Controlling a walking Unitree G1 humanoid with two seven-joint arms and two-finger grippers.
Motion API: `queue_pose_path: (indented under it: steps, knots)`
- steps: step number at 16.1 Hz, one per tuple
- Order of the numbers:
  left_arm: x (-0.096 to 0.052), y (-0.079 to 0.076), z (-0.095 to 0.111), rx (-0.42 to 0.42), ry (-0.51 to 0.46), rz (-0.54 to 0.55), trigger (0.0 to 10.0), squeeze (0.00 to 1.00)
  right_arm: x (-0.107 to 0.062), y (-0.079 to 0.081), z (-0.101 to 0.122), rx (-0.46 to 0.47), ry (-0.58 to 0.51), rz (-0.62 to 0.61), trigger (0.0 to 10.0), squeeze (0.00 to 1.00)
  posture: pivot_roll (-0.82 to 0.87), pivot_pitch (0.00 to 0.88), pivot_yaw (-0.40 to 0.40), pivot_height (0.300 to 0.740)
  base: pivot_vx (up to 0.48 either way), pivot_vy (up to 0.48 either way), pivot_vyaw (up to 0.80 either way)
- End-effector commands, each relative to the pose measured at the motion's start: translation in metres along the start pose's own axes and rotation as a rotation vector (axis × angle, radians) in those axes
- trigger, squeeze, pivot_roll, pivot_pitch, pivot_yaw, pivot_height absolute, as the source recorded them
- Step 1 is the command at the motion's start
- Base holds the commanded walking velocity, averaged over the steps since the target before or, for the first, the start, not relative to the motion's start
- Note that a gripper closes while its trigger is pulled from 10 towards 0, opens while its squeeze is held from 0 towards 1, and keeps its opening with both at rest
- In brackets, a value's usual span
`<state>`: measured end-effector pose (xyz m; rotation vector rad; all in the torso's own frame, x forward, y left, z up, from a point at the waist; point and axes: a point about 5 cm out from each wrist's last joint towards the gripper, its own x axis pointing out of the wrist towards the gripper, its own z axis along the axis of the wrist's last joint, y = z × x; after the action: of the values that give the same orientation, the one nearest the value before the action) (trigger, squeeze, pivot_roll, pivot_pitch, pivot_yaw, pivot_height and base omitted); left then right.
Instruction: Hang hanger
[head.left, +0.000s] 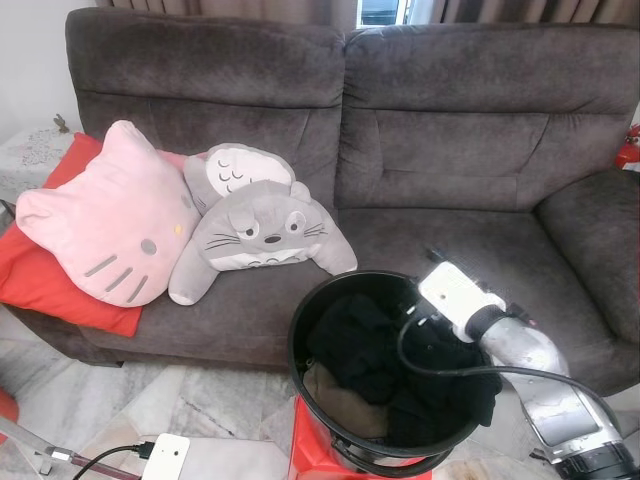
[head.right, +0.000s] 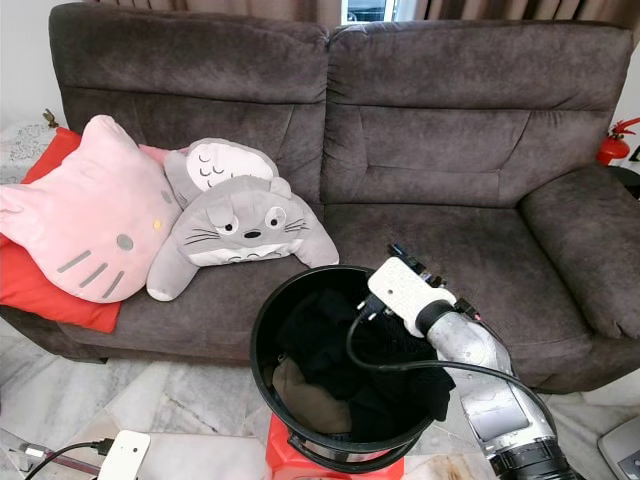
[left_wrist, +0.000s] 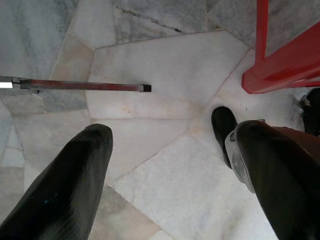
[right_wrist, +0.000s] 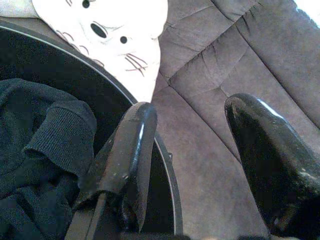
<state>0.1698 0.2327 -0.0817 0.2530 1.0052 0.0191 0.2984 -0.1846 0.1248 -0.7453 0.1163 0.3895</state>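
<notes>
A black round bucket (head.left: 300, 325) stands on a red stool (head.left: 310, 450) in front of the sofa, filled with dark clothes (head.left: 365, 345) and a tan garment (head.left: 335, 400). My right arm (head.left: 520, 350) reaches over the bucket's far right rim. My right gripper (right_wrist: 192, 110) is open and straddles that rim, with one finger (right_wrist: 132, 150) inside above a black ribbed sleeve (right_wrist: 55, 135) and the other over the sofa seat. It holds nothing. My left gripper (left_wrist: 170, 145) hangs open over the marble floor beside the red stool's leg (left_wrist: 285, 65).
A dark grey sofa (head.left: 450, 150) carries a pink cat cushion (head.left: 110, 215), a grey plush (head.left: 260, 230) and a red cushion (head.left: 50, 285). My left wrist's white camera box (head.left: 165, 458) with cable is above the floor. A thin rod (left_wrist: 75, 85) lies on the floor near my left gripper.
</notes>
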Motion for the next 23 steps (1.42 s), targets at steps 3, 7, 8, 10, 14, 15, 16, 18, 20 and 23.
queue_pose_path:
  steps: [3,7,8,10,14,15,16,18,20,23]
  knots:
    - [0.0,0.002,-0.003,0.001,0.017,0.0,10.0,0.0,0.001,0.0,0.0,-0.004,0.002,0.007,10.0,0.0,-0.08,0.0,-0.01,0.74,0.0,0.0,0.0]
    - [0.0,0.001,-0.003,0.002,0.017,-0.002,10.0,0.0,0.0,0.001,-0.003,-0.004,0.011,0.021,10.0,0.0,-0.08,0.0,-0.014,0.74,0.0,0.0,0.0]
    - [0.0,0.001,-0.003,0.003,0.017,-0.002,10.0,0.0,-0.001,0.001,-0.004,-0.002,0.012,0.021,10.0,0.0,-0.08,0.0,-0.014,0.74,0.0,0.0,0.0]
    - [-0.001,0.001,-0.004,0.005,0.017,-0.003,10.0,0.0,-0.002,0.002,-0.006,0.002,0.019,0.028,10.0,0.0,-0.08,0.0,-0.013,0.74,0.0,0.0,0.0]
    - [-0.001,0.001,-0.004,0.009,0.017,-0.005,10.0,0.0,-0.004,0.003,-0.007,-0.001,0.021,0.056,10.0,0.0,-0.09,0.0,-0.013,0.74,0.0,0.0,0.0]
    - [-0.001,0.001,-0.004,0.01,0.017,-0.004,10.0,0.0,-0.004,0.003,-0.007,-0.001,0.023,0.057,10.0,0.0,-0.08,0.0,-0.013,0.74,0.0,0.0,0.0]
    - [-0.001,0.001,-0.004,0.011,0.017,-0.004,10.0,0.0,-0.003,0.003,-0.007,0.001,0.024,0.059,10.0,0.0,-0.08,0.0,-0.013,0.74,0.0,0.0,0.0]
    - [-0.001,0.002,-0.004,0.012,0.016,-0.003,10.0,0.0,-0.003,0.004,-0.007,0.003,0.028,0.065,10.0,0.0,-0.08,0.0,-0.014,0.74,0.0,0.0,0.0]
    - [-0.001,0.001,-0.004,0.013,0.017,-0.003,10.0,0.0,-0.005,0.008,-0.012,0.089,0.06,0.105,10.0,0.0,-0.08,0.0,-0.014,0.74,0.0,0.0,0.0]
    - [-0.001,0.002,-0.003,0.013,0.015,-0.001,10.0,0.0,-0.014,0.006,0.028,0.404,-0.108,0.094,10.0,0.0,-0.08,0.0,-0.019,0.74,0.0,0.0,0.0]
